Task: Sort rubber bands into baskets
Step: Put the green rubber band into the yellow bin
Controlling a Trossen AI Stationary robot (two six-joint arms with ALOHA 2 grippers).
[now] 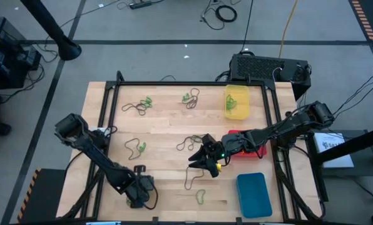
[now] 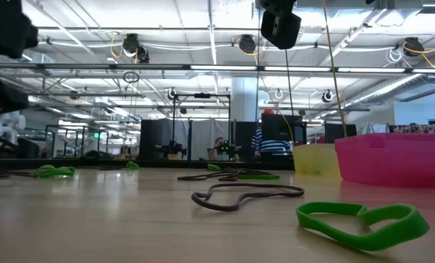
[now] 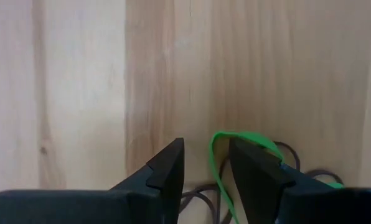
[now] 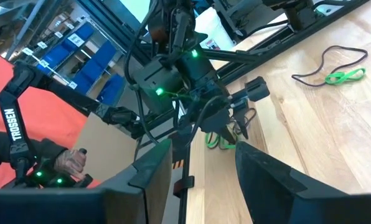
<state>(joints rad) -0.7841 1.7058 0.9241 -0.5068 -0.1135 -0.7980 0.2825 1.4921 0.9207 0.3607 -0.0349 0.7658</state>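
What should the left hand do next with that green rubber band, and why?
Probably close the left hand. It stands open over the wood with the green rubber band looping up through its gap, so closing should pinch the band.

— Where are the baskets?
— On the right: yellow basket (image 1: 236, 102) up top, red basket (image 1: 254, 145) in the middle, blue basket (image 1: 254, 194) at the bottom.
— And the rubber bands (image 1: 138, 105)?
— Green and dark loops lie flat across the middle.

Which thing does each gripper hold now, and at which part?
Nothing is held. The left gripper stands open around a green rubber band lying on the table; the right gripper is open, empty.
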